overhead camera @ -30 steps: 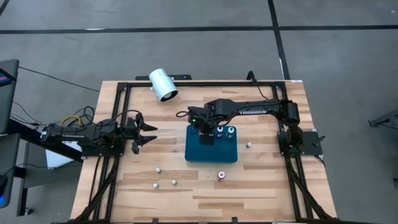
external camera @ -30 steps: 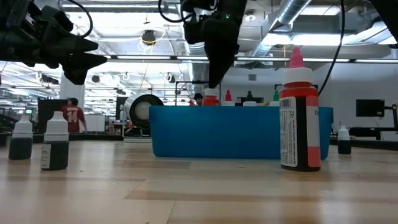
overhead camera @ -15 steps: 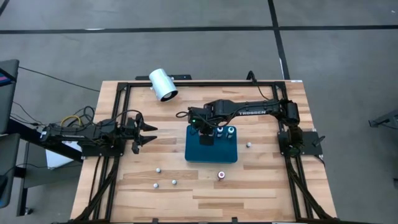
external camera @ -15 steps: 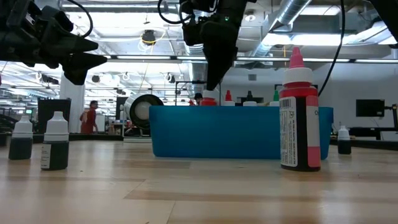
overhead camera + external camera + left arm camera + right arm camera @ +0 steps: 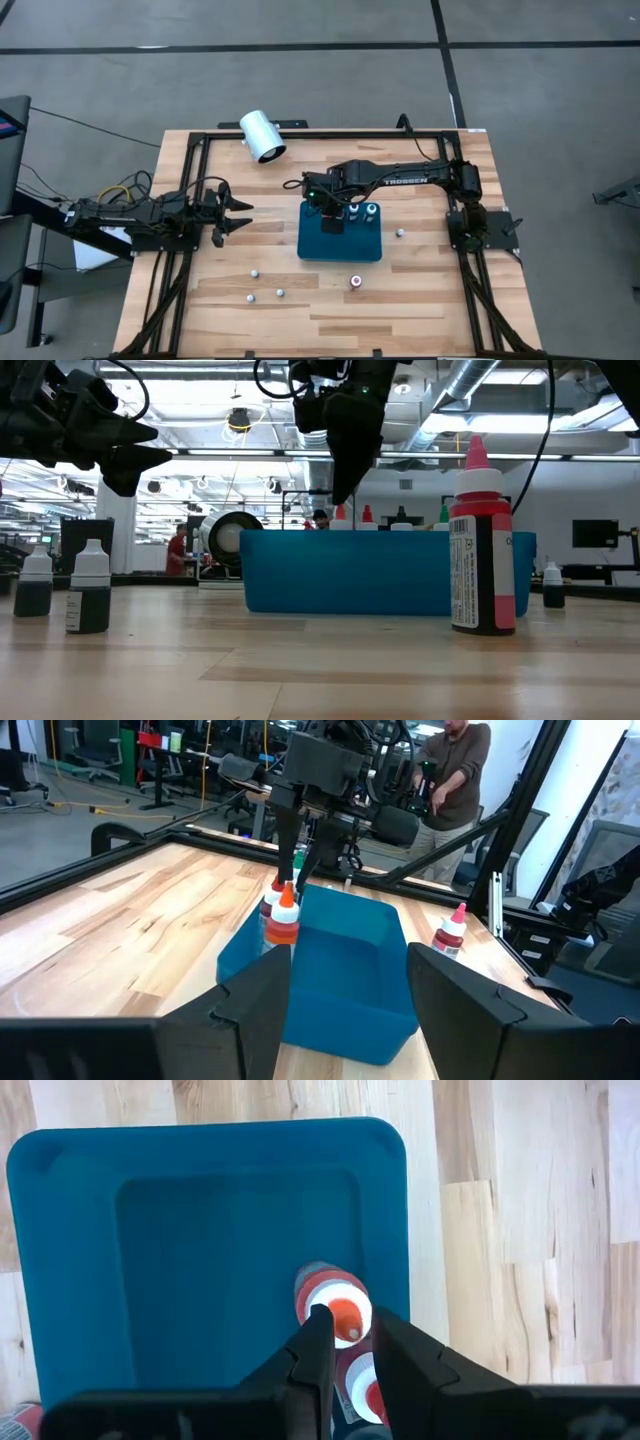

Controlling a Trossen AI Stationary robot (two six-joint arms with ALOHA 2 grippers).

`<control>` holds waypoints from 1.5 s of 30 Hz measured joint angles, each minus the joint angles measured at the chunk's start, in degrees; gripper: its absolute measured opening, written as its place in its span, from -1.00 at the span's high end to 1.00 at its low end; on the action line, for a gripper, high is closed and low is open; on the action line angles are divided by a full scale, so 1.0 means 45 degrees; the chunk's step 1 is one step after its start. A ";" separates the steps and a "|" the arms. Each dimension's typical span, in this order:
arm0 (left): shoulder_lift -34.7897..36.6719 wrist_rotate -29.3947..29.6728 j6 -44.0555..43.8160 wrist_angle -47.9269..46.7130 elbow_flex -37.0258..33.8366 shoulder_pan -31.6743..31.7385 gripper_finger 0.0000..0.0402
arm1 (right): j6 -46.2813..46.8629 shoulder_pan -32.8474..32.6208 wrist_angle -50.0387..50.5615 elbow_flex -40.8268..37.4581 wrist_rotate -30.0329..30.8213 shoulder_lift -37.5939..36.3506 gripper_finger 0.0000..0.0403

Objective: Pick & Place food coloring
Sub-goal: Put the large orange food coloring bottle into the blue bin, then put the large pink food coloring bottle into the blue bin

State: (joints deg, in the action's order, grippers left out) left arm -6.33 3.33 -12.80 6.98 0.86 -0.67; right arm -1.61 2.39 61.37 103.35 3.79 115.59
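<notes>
The food coloring bottles are tiny droppers. Four stand in the far part of the blue tray (image 5: 340,240); their tips (image 5: 367,515) show above its rim. My right gripper (image 5: 350,1342) hangs over the tray's far left corner, pointing down and slightly open. Its fingertips stand on either side of the orange tip of one upright bottle (image 5: 335,1302) and just above it (image 5: 340,512). I see no touch. More bottles stand on the table: a red one (image 5: 482,540), dark ones (image 5: 90,600). My left gripper (image 5: 235,215) waits open at the table's left.
Three small bottles (image 5: 255,272) stand on the near left of the table, a red one (image 5: 354,282) near the tray's near edge and one (image 5: 400,233) to the tray's right. A large white cylinder (image 5: 262,136) lies at the far edge. People move in the room behind.
The orange-capped bottle under my right gripper has sunk into the tray: a second ago its whole cap showed above the rim, now only its tip does. The gripper has stayed where it was above it.
</notes>
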 joint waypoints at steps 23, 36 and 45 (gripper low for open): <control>-0.0005 0.0000 -0.0308 -0.0002 0.0000 0.0000 0.04 | -0.0769 -0.0442 0.0875 0.2728 0.0180 -0.0060 0.72; 0.0000 0.0000 -0.0834 -0.0049 0.0004 0.0000 0.04 | -0.1083 -0.0952 0.2576 0.2973 0.0110 -0.0068 0.91; -0.0005 -0.0223 -0.1149 -0.0107 0.0000 0.0000 0.04 | -0.1080 -0.0863 0.2900 0.2485 -0.0341 -0.0992 0.93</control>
State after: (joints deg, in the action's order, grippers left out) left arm -6.35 2.33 -17.97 6.50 0.86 -0.67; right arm -6.47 -1.49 74.42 114.53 2.26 111.13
